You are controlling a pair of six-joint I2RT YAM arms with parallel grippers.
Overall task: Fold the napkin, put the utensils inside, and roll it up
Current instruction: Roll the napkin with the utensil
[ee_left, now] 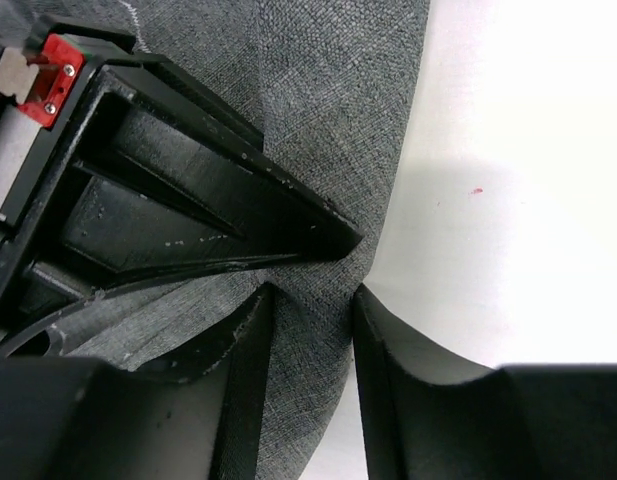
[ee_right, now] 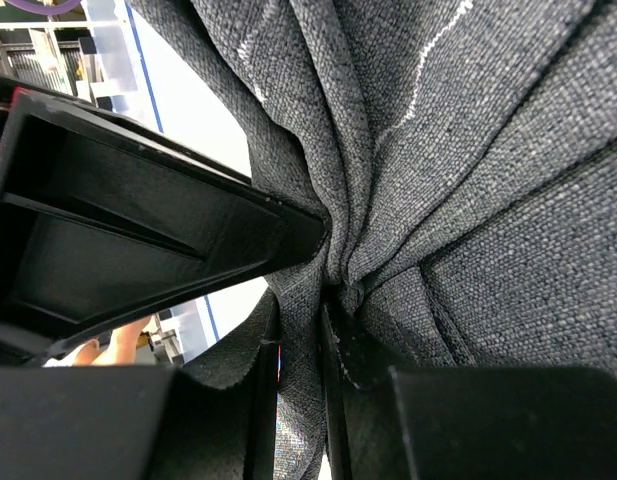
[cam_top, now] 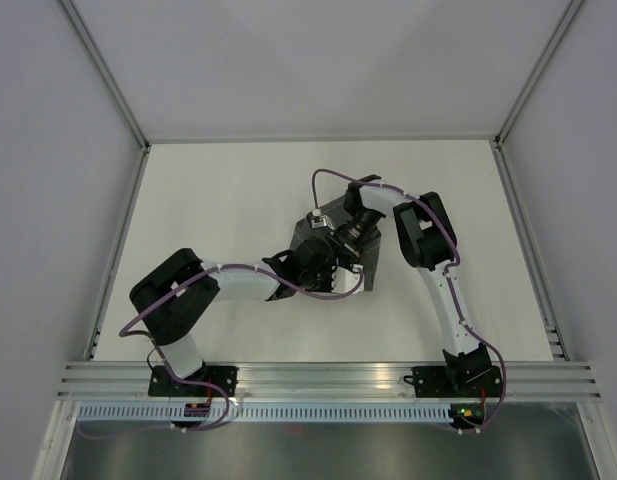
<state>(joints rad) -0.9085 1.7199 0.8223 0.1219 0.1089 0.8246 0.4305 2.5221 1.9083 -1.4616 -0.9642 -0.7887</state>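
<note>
- White tabletop (cam_top: 218, 200), walled by pale panels (cam_top: 288, 60) on three sides, was seen from above. The napkin (ee_right: 488, 200) lay near its middle, largely hidden beneath both wrists.
- No utensils were made out in any view.
- Folding was judged to be the step in hand. A clean fold was judged likely only if both pinches were secure before the cloth was carried, and if the edge between them was kept taut and level.
- Fabric was seen bunched into deep pleats at the right gripper (ee_right: 326, 265), so a slow, even pull was thought advisable, lest the creases be pressed into the fold.
- The right gripper was clenched on the napkin, with cloth gathered tightly between its fingers.
- The left gripper (ee_left: 333, 268) was set astride an edge of the napkin, with bare table just beside it. Whether it was clamped or loose could not be told.
- The left arm (cam_top: 238, 283) was stretched from the near left, its forearm laid low toward the centre. The right arm (cam_top: 438, 290) was extended toward the far side, then bent back leftward — both wrists were found close together.
</note>
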